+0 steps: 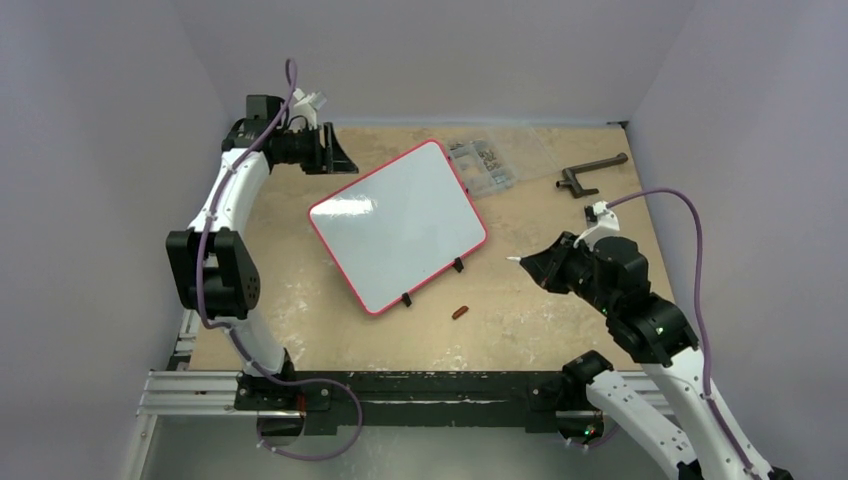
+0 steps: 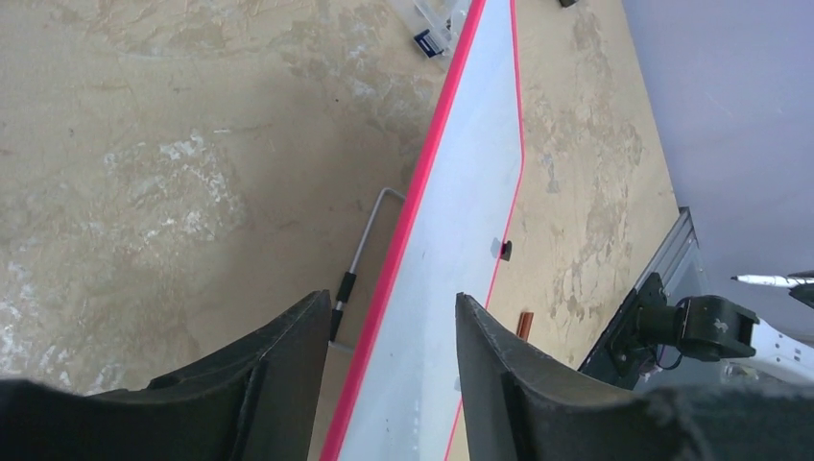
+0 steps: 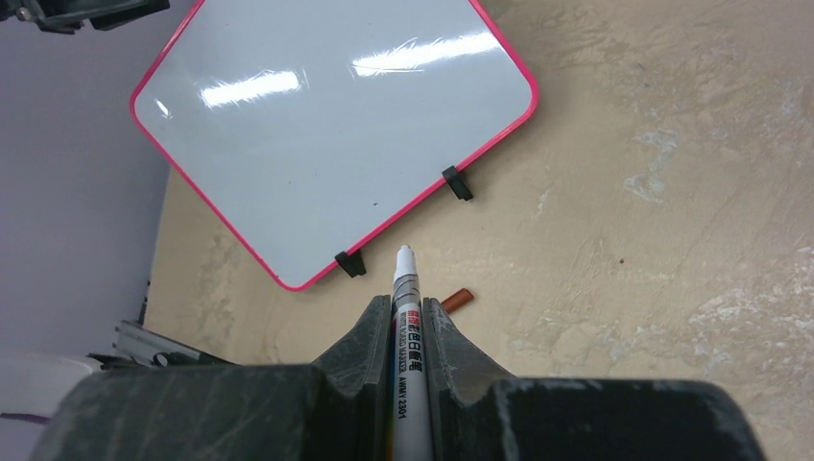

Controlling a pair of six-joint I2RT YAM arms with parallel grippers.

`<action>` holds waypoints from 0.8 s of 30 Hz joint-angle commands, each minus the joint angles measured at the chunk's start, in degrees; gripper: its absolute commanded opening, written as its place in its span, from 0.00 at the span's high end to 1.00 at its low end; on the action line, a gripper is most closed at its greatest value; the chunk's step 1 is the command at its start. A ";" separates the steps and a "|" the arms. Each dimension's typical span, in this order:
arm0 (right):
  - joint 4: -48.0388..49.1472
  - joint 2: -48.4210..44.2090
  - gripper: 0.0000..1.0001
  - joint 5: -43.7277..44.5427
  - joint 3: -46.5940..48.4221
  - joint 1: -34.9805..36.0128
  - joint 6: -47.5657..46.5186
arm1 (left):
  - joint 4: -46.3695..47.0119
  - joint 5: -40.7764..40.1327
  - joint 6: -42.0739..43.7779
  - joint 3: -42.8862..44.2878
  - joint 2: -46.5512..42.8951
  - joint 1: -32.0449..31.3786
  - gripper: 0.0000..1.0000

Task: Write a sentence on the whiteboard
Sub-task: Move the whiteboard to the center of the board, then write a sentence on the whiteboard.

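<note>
1. Top external view: the large white rectangular whiteboard with a thin red rim (image 1: 400, 225) lies mid-worktop, turned at a skew to the arms. Its surface looks blank, and I see no stroke of the sentence on it yet.
2. The left arm's black fingers (image 2: 288, 384) stand apart over the board's far-left corner. In the left wrist view the red rim runs between them, and they grip nothing.
3. The right arm's fingers (image 3: 370, 346) are clamped on a white marker with printed lettering (image 3: 407, 317). Its bare tip points at the board's near edge but is off it.
4. A small reddish-brown cap (image 1: 460, 313) lies on the mottled tan worktop (image 1: 330, 330) just beside that edge, on the near side of the marker tip.
5. Further out are a small clear parts box (image 1: 485, 165) by the far corner and a black handled tool (image 1: 590, 172) beyond it.
6. Risks, as I judge them:
   - The board is unheld, so pen pressure could slide or spin it and smear the strokes.
   - The skewed lie invites slanting rows.
   - A steep or heavy press might push the marker back through the fingers.
   - A low approach could knock the cap.
</note>
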 commanded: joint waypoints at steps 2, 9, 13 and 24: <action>2.46 2.90 1.00 -2.25 1.95 -0.19 -1.47 | 2.66 1.48 1.42 -4.78 -5.15 0.03 0.51; 2.69 3.85 1.00 -4.54 3.25 -0.17 -0.84 | 2.63 10.03 2.82 -3.18 -0.66 2.82 0.51; 0.66 4.20 1.00 -4.31 4.90 -0.20 -1.29 | 0.83 12.69 3.57 -0.55 2.89 4.10 0.52; 1.39 7.13 1.00 -6.01 6.21 -0.13 -1.90 | -0.86 18.98 5.81 -0.37 4.30 3.46 0.54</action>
